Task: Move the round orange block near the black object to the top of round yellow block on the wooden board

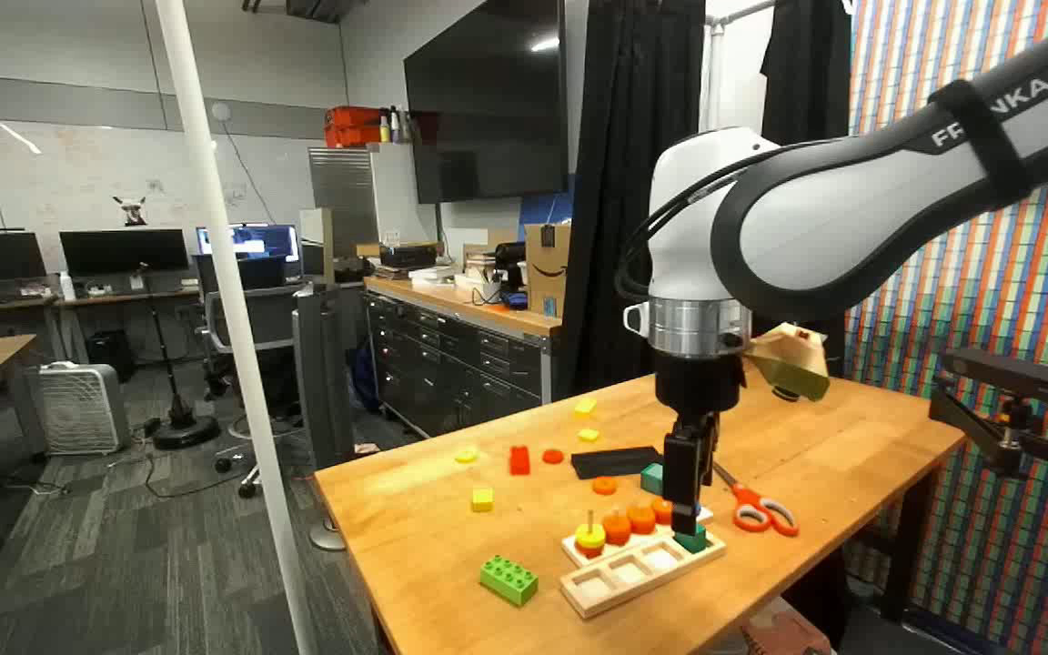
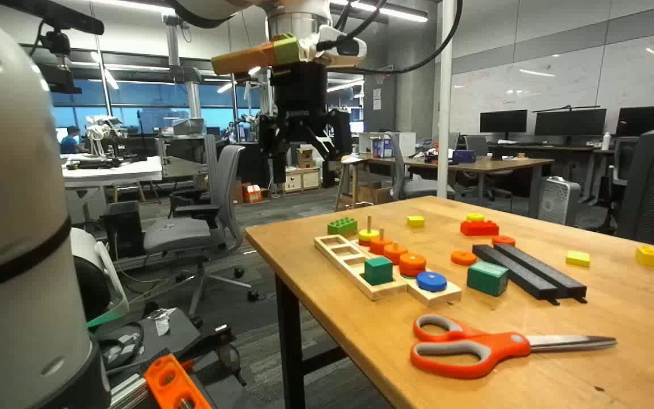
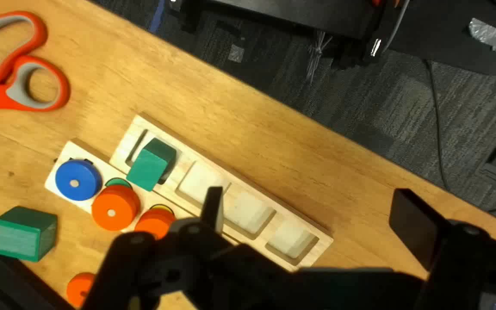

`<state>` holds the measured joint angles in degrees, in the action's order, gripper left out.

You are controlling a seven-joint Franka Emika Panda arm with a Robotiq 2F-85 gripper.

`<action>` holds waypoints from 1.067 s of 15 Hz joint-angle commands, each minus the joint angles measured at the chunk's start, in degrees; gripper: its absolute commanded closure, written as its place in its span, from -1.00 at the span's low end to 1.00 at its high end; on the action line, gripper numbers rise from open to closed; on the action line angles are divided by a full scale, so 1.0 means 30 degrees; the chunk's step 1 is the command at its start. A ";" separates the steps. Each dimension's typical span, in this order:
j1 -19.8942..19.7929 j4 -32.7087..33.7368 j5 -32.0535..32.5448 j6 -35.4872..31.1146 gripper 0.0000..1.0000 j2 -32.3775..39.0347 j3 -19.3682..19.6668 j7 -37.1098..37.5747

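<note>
The round orange block lies on the table beside the black object, in both exterior views point(image 1: 604, 486) point(image 2: 464, 258) and at the wrist view's bottom left point(image 3: 80, 289). The flat black object point(image 1: 615, 462) point(image 2: 525, 271) lies behind it. The wooden board point(image 2: 451, 292) point(image 3: 72, 151) carries a row of pegged discs. The round yellow block point(image 1: 589, 537) point(image 2: 368, 236) sits on its end peg, with the peg sticking up; it is hidden in the wrist view. My gripper point(image 1: 686, 520) point(image 2: 304, 170) point(image 3: 312, 219) is wide open and empty, above the slotted tray near the board.
The slotted wooden tray point(image 3: 325, 239) with a green cube point(image 2: 378, 271) touches the board. A green block point(image 2: 487, 278) stands by the black object. Scissors point(image 2: 474, 352), a green studded brick point(image 1: 508, 579), a red brick point(image 1: 519, 459), a red disc point(image 1: 552, 456) and several yellow pieces lie around.
</note>
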<state>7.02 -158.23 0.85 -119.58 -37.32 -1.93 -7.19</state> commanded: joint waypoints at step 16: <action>-0.2912 0.1114 0.0542 -0.7156 -1.00 0.4246 -0.0508 0.5643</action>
<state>2.21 -157.94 1.24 -133.10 -32.06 -2.40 4.14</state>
